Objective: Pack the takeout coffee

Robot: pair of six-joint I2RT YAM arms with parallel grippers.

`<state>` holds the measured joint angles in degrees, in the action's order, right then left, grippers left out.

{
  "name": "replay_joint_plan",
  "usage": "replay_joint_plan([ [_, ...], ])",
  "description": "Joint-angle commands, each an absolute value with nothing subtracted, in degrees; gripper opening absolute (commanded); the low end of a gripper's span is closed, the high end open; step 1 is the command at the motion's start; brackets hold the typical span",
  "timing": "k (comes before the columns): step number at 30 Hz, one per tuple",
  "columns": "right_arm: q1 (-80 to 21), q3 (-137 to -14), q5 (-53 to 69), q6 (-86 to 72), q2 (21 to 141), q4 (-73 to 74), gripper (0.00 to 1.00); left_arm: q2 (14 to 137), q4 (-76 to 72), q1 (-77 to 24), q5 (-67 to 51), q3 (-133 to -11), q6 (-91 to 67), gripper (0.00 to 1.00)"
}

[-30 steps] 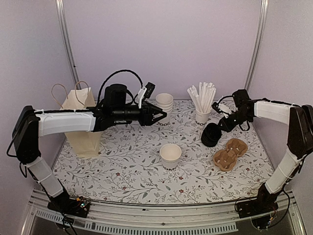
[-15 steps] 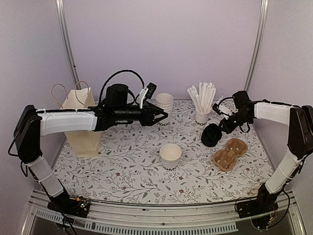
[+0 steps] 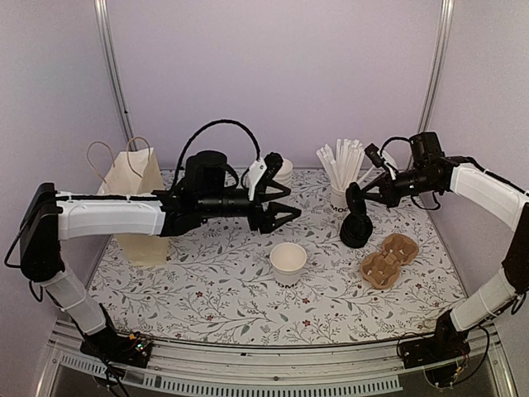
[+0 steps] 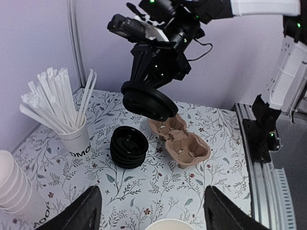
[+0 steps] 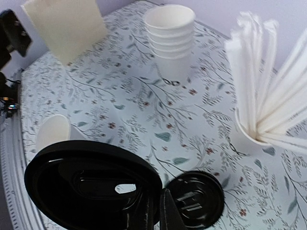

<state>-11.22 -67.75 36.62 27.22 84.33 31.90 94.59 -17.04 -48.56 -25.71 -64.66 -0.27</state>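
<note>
Now | lone cup: empty, lidless; straw cup: straws | left gripper spread, empty; right gripper pinching 1 black lid

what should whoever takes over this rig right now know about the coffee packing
Left gripper: open, empty, hovering behind the lone open cup.
Right gripper: shut on one black lid, held in the air above the lid stack.
Things: the lone cup stands mid-table, unlidded; spare cups are stacked at the back; the cardboard carrier is at the right, empty; the paper bag is at the back left.
Done: one cup set out, one lid in hand.
Left: lid the cup, seat it in the carrier, likely repeat, then bag it.
</note>
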Motion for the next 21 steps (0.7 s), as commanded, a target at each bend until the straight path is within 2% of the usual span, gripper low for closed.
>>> replay_joint_plan([
  [1, -12.1, -70.7, 64.3, 26.9, 82.0, 34.4, 0.04, 90.5, -23.5, -53.2, -21.5, -63.0, 9.4, 0.83],
  [10, -19.9, -72.7, 77.2, 26.8, 83.8, 36.5, 0.05, 91.5, -28.9, -59.3, -18.3, -64.8, 19.5, 0.85],
  [17, -20.3, -72.2, 78.4, 26.7, 83.2, 36.9, 0.06, 93.2, -32.1, -62.5, -15.5, -65.3, 23.4, 0.88],
  [18, -20.4, -71.9, 78.4, 26.5, 83.0, 36.5, 0.06, 93.7, -32.6, -62.9, -15.1, -65.5, 23.9, 0.97],
  [21, -20.3, -71.2, 78.6, 25.9, 82.7, 35.7, 0.06, 95.0, -33.5, -64.4, -12.4, -66.6, 26.1, 1.0],
])
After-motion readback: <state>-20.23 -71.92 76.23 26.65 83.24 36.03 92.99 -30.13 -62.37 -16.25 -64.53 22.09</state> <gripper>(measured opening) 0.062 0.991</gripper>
